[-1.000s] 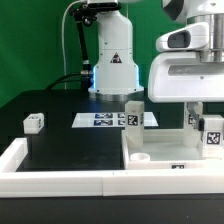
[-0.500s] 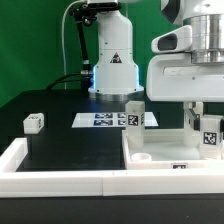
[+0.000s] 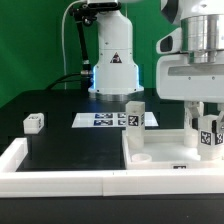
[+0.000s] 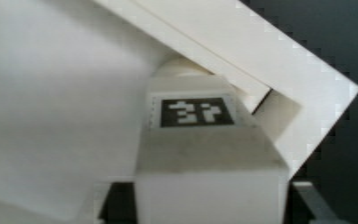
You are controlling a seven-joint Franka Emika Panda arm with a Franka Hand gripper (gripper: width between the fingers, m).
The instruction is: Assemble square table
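The square table's white slab [image 3: 165, 148] lies at the exterior view's right, with a corner hole [image 3: 141, 157] and a tag on its front edge [image 3: 179, 166]. My gripper [image 3: 208, 120] is shut on a white tagged leg [image 3: 209, 137] and holds it upright at the slab's near right corner. In the wrist view the leg [image 4: 202, 150] fills the space between my fingers [image 4: 316, 205], with the slab [image 4: 60, 100] beneath it. A second leg [image 3: 133, 113] stands upright at the slab's far left corner. A small leg block [image 3: 34, 122] lies on the black surface at the left.
The marker board [image 3: 100, 120] lies flat behind the slab, in front of the robot base [image 3: 112, 70]. A long white rail [image 3: 60, 178] borders the black surface at the front and left.
The gripper body has turned. The held leg has stayed at the slab's near right corner and sits at the same height.
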